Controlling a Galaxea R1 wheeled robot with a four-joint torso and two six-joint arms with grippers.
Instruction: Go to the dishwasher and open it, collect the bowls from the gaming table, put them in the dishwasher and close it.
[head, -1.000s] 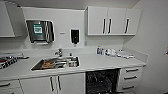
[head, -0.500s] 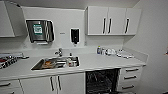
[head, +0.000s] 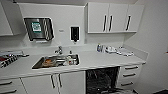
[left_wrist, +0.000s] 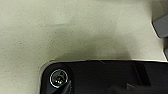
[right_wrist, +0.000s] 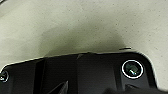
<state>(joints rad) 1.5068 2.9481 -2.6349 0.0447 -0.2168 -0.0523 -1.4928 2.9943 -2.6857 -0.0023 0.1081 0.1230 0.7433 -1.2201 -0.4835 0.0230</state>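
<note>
Head view, dishwasher (head: 102, 80): stood open under the right part of the counter (head: 105, 61), dark interior and wire racks exposed.
Drawers (head: 130, 74): just right of the dishwasher.
Sink (head: 57, 61): set in the counter, left of the dishwasher, with dishes inside.
Wall cabinets (head: 113, 17): far, above the counter.
Wrist views, floor (left_wrist: 75, 27): pale and speckled.
Grippers: opening could not be told.
</note>
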